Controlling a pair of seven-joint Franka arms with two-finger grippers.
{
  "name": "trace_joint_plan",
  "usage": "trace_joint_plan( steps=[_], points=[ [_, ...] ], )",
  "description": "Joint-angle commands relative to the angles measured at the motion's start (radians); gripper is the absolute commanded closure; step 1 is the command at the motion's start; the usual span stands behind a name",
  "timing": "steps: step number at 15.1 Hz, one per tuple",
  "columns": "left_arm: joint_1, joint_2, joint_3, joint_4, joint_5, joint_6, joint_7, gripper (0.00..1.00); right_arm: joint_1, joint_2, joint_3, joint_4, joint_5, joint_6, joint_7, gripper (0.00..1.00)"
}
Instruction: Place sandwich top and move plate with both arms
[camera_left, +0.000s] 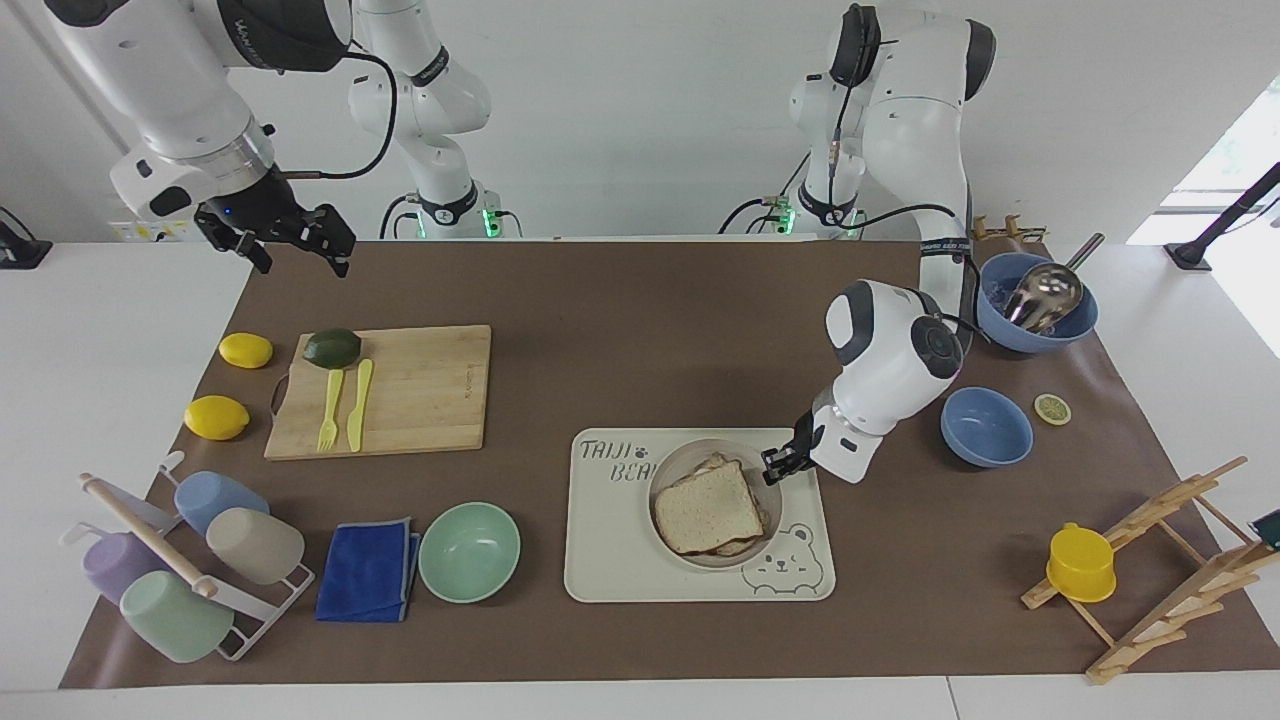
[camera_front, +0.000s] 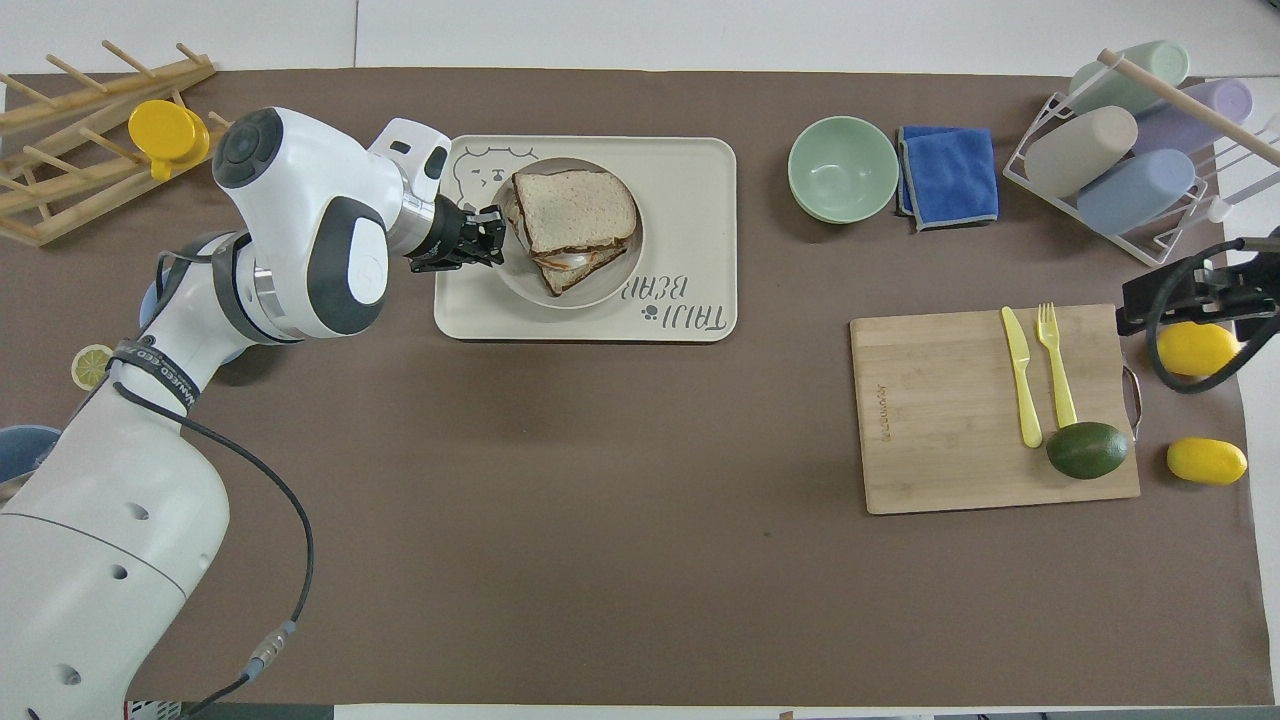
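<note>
The plate (camera_left: 667, 463) is on the cream bear-printed tray (camera_left: 620, 560), at the tray's end toward the left arm. On it lies a sandwich with the sandwich top (camera_left: 705, 505) uppermost, a plain bread slice slightly askew over the layers below. My left gripper (camera_left: 772, 463) is shut on the plate's rim at the side toward the left arm. In the overhead view the left gripper (camera_front: 493, 236) grips the plate (camera_front: 612, 288) beside the sandwich top (camera_front: 575, 208). My right gripper (camera_left: 293, 262) is open and empty, and waits raised over the mat's corner at the right arm's end.
A mint-green bowl (camera_left: 469, 551) and a blue cloth (camera_left: 368, 570) lie beside the tray. A cutting board (camera_left: 410, 395) holds an avocado, fork and knife, with two lemons and a cup rack (camera_left: 180, 560) near it. Two blue bowls (camera_left: 986, 427) and a wooden rack (camera_left: 1160, 560) are at the left arm's end.
</note>
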Motion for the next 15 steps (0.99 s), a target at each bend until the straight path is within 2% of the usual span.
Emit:
trace_joint_plan(
  steps=[1,4,9,15],
  points=[
    [-0.005,-0.013,0.004,-0.015,-0.003,0.010,0.021,0.00,-0.003,-0.016,0.001,-0.013,-0.003,0.013,-0.020,0.00],
    [0.009,-0.030,0.007,-0.009,-0.003,-0.007,0.021,0.00,-0.002,-0.016,0.002,-0.013,-0.003,0.013,-0.022,0.00],
    [0.085,-0.137,0.032,-0.021,0.003,-0.098,0.020,0.00,-0.002,-0.016,0.002,-0.013,-0.003,0.011,-0.022,0.00],
    [0.101,-0.272,0.079,-0.014,0.206,-0.258,0.020,0.00,-0.002,-0.016,0.002,-0.013,-0.003,0.010,-0.022,0.00]
  ],
)
